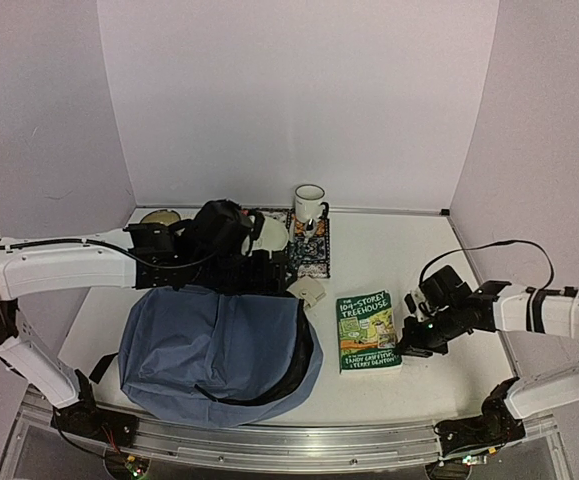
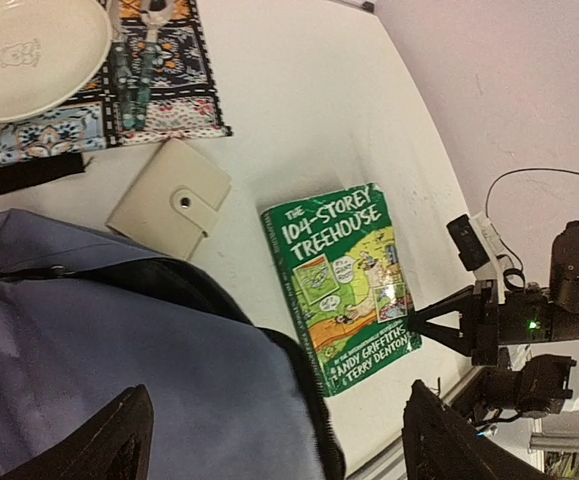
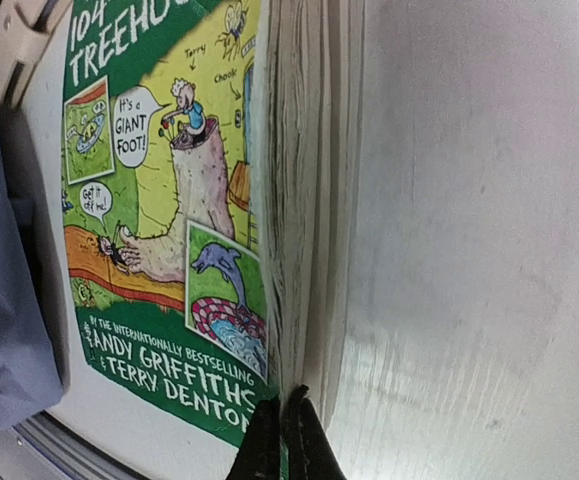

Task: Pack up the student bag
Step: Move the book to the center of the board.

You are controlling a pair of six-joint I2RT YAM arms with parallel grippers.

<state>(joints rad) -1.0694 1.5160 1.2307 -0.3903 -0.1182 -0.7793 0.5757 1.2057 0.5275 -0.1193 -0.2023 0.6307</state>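
Observation:
The student bag point(image 1: 214, 350), a large slate-blue backpack with a black zipper rim, lies flat at the front left; it also fills the lower left of the left wrist view point(image 2: 99, 370). My left gripper point(image 2: 279, 440) hangs open above it, at its far edge point(image 1: 239, 235), with nothing between the fingers. A green paperback point(image 1: 368, 331) lies to the right of the bag. My right gripper point(image 1: 406, 345) is shut, and its tips point(image 3: 282, 430) rest against the book's page edge point(image 3: 294, 200) near its lower right corner point(image 2: 419, 325).
A cream snap wallet point(image 1: 307, 290) lies between bag and patterned placemat point(image 1: 314, 255). A white plate point(image 2: 29, 50) and a slender dark item point(image 2: 129, 80) rest on the mat, with a mug point(image 1: 309, 203) behind. A dish point(image 1: 159, 216) sits at the back left.

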